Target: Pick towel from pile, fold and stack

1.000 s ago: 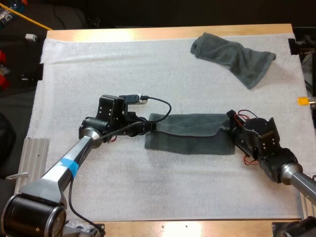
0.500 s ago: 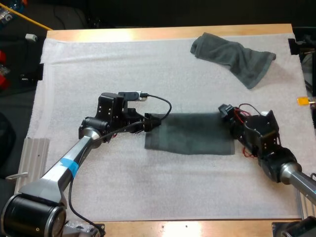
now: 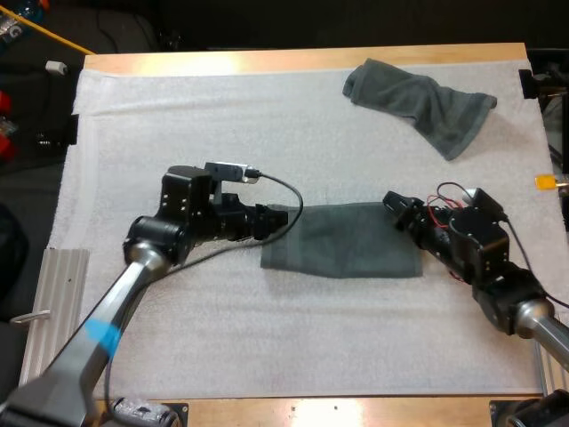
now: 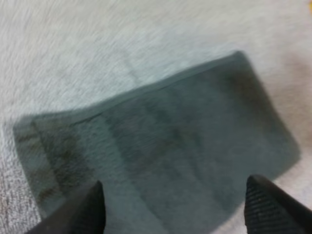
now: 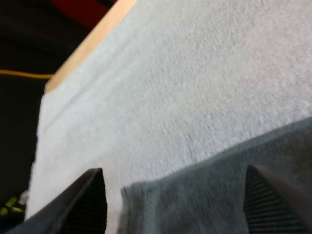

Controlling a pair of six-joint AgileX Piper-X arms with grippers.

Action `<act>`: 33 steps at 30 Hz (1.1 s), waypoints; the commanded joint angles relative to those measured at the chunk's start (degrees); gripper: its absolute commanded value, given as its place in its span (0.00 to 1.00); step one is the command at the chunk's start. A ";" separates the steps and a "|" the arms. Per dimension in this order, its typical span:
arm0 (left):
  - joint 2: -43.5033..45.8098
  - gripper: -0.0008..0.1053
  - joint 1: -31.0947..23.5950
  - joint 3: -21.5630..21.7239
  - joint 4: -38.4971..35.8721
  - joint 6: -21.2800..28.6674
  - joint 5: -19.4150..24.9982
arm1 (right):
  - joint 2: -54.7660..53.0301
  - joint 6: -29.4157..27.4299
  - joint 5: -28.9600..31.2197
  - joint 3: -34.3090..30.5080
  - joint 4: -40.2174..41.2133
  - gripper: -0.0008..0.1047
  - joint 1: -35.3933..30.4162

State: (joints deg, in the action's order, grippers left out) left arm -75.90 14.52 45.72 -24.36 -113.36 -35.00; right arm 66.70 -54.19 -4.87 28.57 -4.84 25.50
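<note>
High view: the folded towel (image 3: 342, 242) lies flat near the middle of the white mat (image 3: 178, 116), its long axis running left to right across the tabletop (image 3: 293, 60). The left tool (image 3: 286, 216) is at the towel's far left corner and the right tool (image 3: 396, 204) at its far right corner. Each arm therefore has one short end in reach, and neither is clearly nearer. The crumpled towel (image 3: 418, 102) lies well apart at the far right of the mat, on the right arm's side, with bare mat between the two towels.

Left wrist view: the left tool's fingers (image 4: 83, 209) are spread and grip nothing. The folded towel (image 4: 161, 146) stretches away between them, with a hemmed edge along one long side.

Right wrist view: the right tool's fingers (image 5: 280, 200) also stand apart and clear of the cloth. A corner of the folded towel (image 5: 219, 195) lies under them, and open mat runs beyond it to the wooden edge.

If another fold is due, it would probably carry one short end over the other, and nothing blocks either tool from coming down on its corner
</note>
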 commanded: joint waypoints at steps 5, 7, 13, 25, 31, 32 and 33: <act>7.97 0.57 -0.05 0.60 -5.69 1.04 0.93 | -6.29 -7.52 0.24 4.04 16.97 0.57 -0.17; 11.16 0.57 -0.05 0.60 -8.55 1.54 0.93 | -8.64 -10.62 0.34 5.84 23.09 0.57 -0.17; 18.74 0.57 -0.05 0.60 -17.61 2.59 0.83 | -14.20 -14.77 2.46 11.25 39.57 0.57 -0.17; 33.73 0.57 -0.05 0.60 -31.17 2.71 0.83 | -22.05 -19.48 4.87 16.89 60.55 0.57 -0.17; 39.79 0.57 -0.05 0.60 -34.08 2.33 0.94 | -24.21 -21.87 4.87 16.87 62.95 0.57 -0.17; 40.32 0.57 -0.05 0.60 -34.09 2.02 0.94 | -24.03 -22.41 5.27 16.87 62.95 0.57 -0.17; 40.87 0.57 -0.05 0.60 -34.09 1.63 0.94 | -23.55 -23.25 6.10 16.87 62.95 0.57 -0.17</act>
State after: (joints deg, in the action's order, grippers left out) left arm -35.21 14.52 45.91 -58.28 -111.25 -34.65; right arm 43.11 -76.33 0.45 44.96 57.69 25.50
